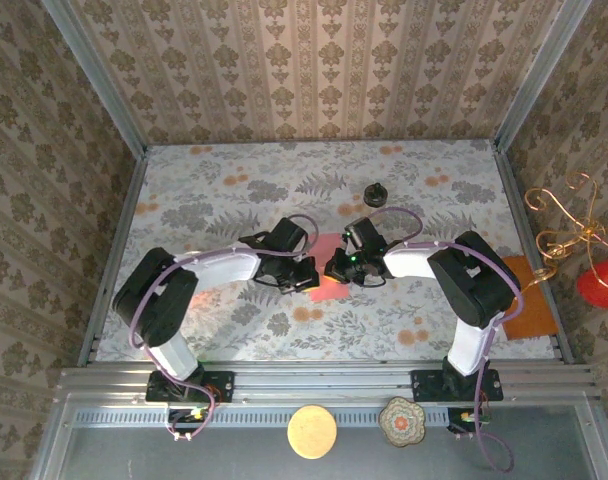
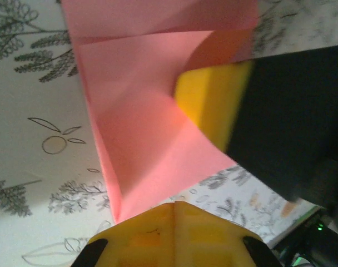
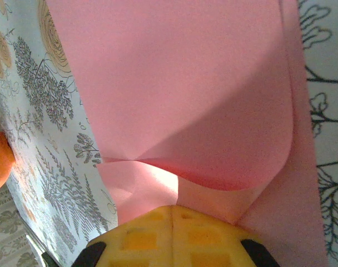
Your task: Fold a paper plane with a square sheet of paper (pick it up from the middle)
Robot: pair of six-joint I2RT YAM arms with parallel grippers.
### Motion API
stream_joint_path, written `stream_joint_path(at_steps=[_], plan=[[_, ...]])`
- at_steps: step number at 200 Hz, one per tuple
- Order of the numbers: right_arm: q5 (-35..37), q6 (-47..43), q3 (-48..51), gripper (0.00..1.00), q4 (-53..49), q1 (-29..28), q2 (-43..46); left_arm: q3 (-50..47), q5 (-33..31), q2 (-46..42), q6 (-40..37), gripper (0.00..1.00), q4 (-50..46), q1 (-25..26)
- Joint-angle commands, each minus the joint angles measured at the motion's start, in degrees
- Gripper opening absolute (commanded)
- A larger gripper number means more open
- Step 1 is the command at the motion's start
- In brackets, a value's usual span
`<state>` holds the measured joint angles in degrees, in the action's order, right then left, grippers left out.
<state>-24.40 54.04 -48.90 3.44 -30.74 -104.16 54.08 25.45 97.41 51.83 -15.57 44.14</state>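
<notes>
The square sheet of paper point(image 1: 324, 287) is salmon pink and partly folded, with creases, and lies on the floral table between my two grippers. My left gripper point(image 1: 309, 272) point(image 2: 175, 204) is shut, its yellow fingertips together over the sheet's point(image 2: 141, 128) near corner, nothing visibly between them. My right gripper point(image 1: 336, 268) point(image 3: 173, 208) is shut with a raised, curling flap of the sheet point(image 3: 185, 94) running into the seam of its tips. In the left wrist view the right gripper's yellow finger point(image 2: 210, 105) rests against the paper.
A small dark-lidded jar point(image 1: 375, 195) stands behind the grippers. A larger orange sheet point(image 1: 529, 296) lies at the table's right edge. A metal frame point(image 1: 114, 250) borders the table, with patterned walls around it. A gold wire ornament point(image 1: 569, 225) and a red object point(image 1: 602, 280) sit outside at the right.
</notes>
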Motion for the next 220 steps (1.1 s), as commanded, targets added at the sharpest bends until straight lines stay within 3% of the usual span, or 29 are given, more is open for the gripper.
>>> stream_joint_path(at_steps=[1,97,157,220], plan=[[7.17,-0.02,3.2,0.04,-9.07,0.6,-4.29,1.19,-0.37,2.22,-0.96,0.0,-0.57,-0.21],[6.0,-0.8,2.61,0.05,-8.18,0.67,-2.39,-1.05,-2.78,4.61,-1.04,0.0,-2.18,-0.33],[1.29,-7.88,-2.06,0.22,-7.43,0.79,7.05,-2.41,-2.95,5.16,-0.77,0.0,-2.45,-0.29],[0.76,-9.66,-0.6,0.11,-8.41,-2.9,7.42,-2.37,-2.78,4.91,-0.6,0.0,-2.35,-0.33]])
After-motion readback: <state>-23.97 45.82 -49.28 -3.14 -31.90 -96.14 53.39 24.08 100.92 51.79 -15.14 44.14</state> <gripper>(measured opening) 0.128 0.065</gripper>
